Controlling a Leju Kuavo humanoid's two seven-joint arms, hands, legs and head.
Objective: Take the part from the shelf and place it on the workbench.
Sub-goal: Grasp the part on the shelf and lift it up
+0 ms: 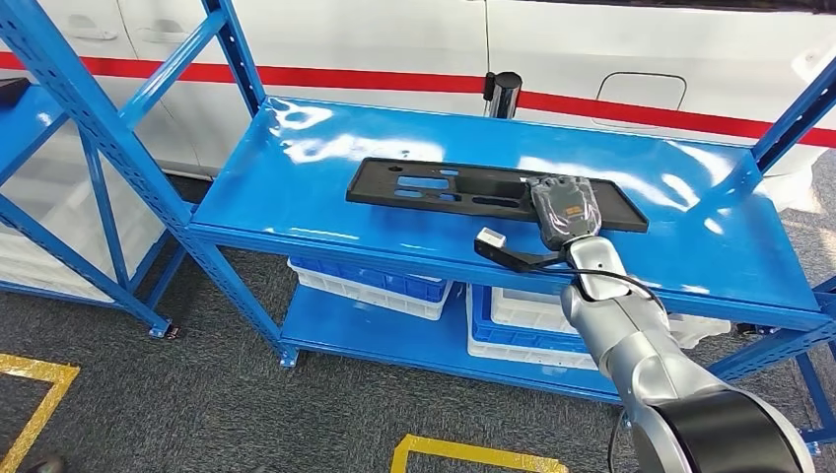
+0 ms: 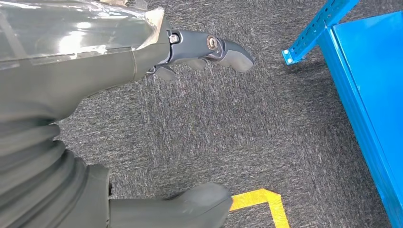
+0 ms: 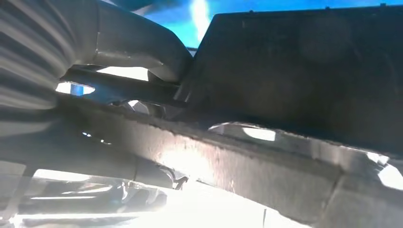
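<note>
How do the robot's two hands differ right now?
The right hand reaches up onto the blue shelf and lies over the black part, while the left hand hangs low above the grey carpet. The right hand is in contact with the part; the left hand holds nothing, its fingers loosely apart. Whether the right hand has a firm grip is unclear. Both are dark grey.

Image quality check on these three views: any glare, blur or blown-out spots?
Head view: sharp, with white glare patches on the glossy shelf around the part. Left wrist view: evenly lit, carpet crisp, left hand in focus. Right wrist view: too close, the part dark and soft, highlights blown out along the lower edge.
</note>
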